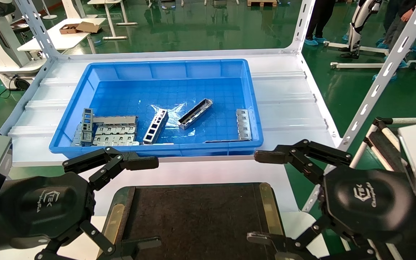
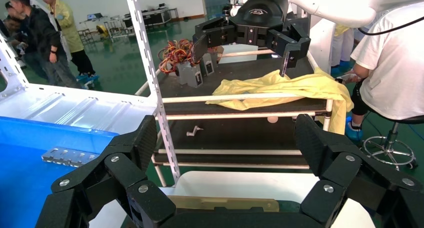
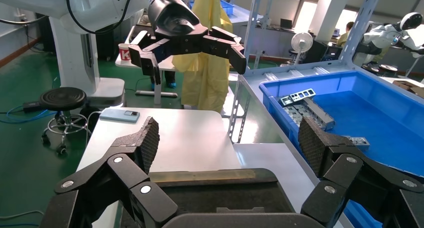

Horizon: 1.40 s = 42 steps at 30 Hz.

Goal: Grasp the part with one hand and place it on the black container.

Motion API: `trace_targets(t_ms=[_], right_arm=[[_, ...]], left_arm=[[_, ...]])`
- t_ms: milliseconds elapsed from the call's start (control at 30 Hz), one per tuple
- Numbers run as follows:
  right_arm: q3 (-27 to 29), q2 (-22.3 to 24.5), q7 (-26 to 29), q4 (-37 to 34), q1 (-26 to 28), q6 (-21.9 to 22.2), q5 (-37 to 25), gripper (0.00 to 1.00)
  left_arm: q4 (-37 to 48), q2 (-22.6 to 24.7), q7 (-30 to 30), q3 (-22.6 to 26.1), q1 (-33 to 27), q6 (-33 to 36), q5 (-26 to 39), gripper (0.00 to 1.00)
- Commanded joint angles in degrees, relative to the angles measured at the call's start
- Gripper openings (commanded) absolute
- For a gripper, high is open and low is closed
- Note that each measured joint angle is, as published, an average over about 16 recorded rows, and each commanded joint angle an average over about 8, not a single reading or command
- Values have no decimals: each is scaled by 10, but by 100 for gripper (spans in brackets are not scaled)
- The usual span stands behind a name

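Note:
The part (image 1: 195, 114), a slim silver-grey channel bar, lies at an angle on the floor of the blue bin (image 1: 78, 85), right of the middle. The black container (image 1: 193, 220), a flat black tray with brass strips (image 1: 270, 207) along its sides, lies on the white table close in front of me. It also shows in the right wrist view (image 3: 220, 195). My left gripper (image 1: 148, 204) hovers open and empty over the tray's left edge. My right gripper (image 1: 262, 197) hovers open and empty over its right edge. Both are on the near side of the bin, apart from the part.
The bin also holds a ladder-like grey bar (image 1: 155, 126), a stack of flat grey plates (image 1: 114, 134) at its near left, and another plate (image 1: 243, 124) at its right. White slotted frame posts (image 1: 381, 77) rise at the shelf's corners. A cart with yellow cloth (image 2: 285, 87) stands to the right.

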Motion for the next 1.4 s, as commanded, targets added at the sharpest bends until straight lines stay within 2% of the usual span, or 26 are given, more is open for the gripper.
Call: trace_targets(t_ms=[33, 1167, 1400], right_arm=[[0, 0, 0, 0, 0, 0, 0, 100], [0, 0, 0, 0, 0, 0, 0, 100], [0, 0, 0, 0, 0, 0, 0, 100]], left_arm=[[0, 0, 0, 0, 0, 0, 0, 100], [0, 0, 0, 0, 0, 0, 0, 100], [1, 4, 0, 1, 0, -17, 9, 100]])
